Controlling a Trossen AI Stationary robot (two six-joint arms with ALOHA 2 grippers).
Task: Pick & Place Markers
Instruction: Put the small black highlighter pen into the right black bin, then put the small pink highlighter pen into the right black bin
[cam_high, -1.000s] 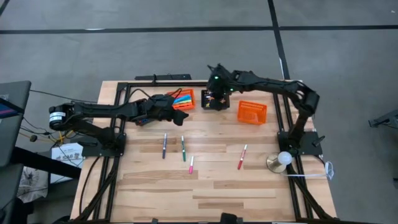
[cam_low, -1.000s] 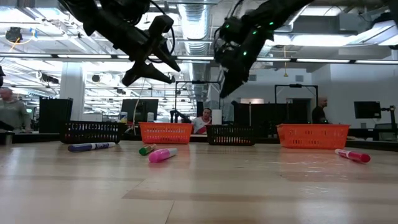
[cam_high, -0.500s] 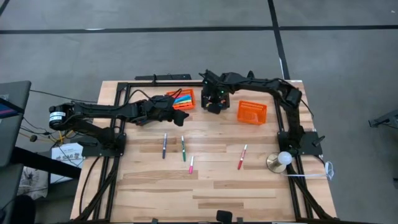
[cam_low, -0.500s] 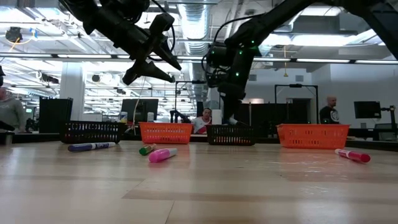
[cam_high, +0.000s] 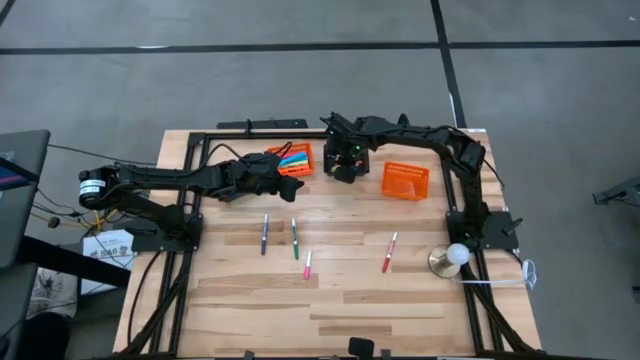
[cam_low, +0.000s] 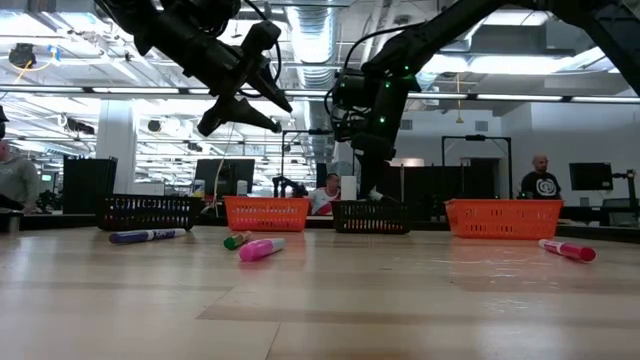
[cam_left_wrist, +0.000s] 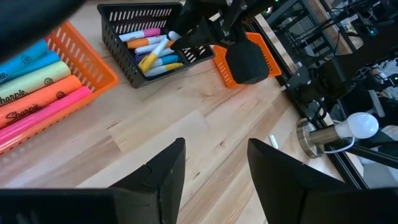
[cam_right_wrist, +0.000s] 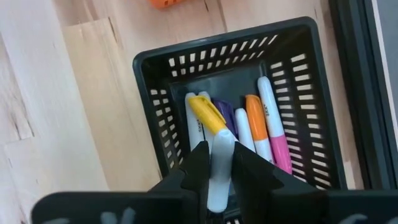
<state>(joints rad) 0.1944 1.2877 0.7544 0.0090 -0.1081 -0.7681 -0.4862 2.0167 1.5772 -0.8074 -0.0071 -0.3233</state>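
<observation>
My right gripper (cam_right_wrist: 219, 167) is closed on a yellow-capped marker (cam_right_wrist: 211, 149), pointed down over the black basket (cam_right_wrist: 155, 87) at the far middle of the table (cam_high: 400, 300). Inside that basket lie several markers already: purple, orange and pink ones among them. I judge the step in hand to be the drop: the marker hangs above the others, and whether its cap touches them I cannot tell.

My left gripper (cam_left_wrist: 211, 168) waits with its fingers spread apart and nothing between them, raised above the table beside the orange basket (cam_high: 296, 158) of markers at the far left.

Nearer the front edge, four markers lie loose on the wood: a purple marker (cam_high: 264, 233), a green marker (cam_high: 294, 238), a pink marker (cam_high: 307, 264) and a red marker (cam_high: 388, 252), the last well apart from the other three. A second orange basket (cam_high: 405, 180) stands to the right of the black one.

Next move, in my judgement: part the right fingers so the marker falls inside the walls, lift clear, then go for one of the loose markers.
</observation>
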